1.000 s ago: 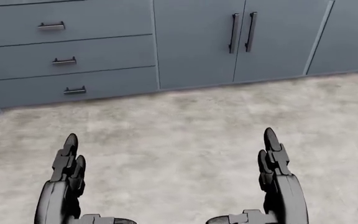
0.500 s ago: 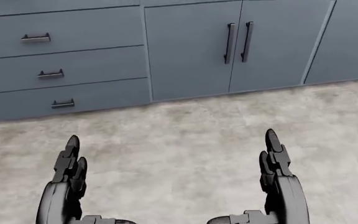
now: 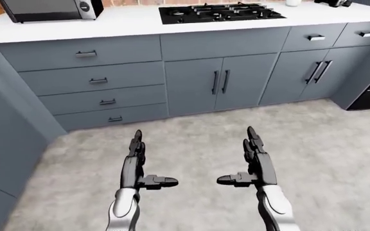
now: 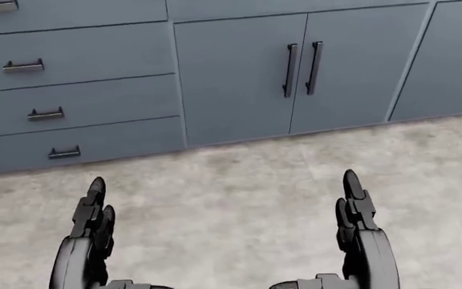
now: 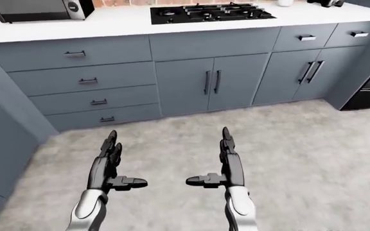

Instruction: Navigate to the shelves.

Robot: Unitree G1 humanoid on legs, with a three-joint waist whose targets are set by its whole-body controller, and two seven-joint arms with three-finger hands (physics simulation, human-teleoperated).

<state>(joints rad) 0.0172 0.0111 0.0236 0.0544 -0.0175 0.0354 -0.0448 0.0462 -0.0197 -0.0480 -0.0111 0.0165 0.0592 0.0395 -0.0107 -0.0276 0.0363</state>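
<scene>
Two hands, left hand and right hand, held over bare floor, fingers released; far ahead, grey cabinets, white worktop, black hob, microwave far left.

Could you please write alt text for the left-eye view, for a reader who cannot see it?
The robot's left hand and right hand reach out open and empty over a grey floor, facing blue-grey cabinets topped by a black cooktop and microwave. No shelves show.
</scene>
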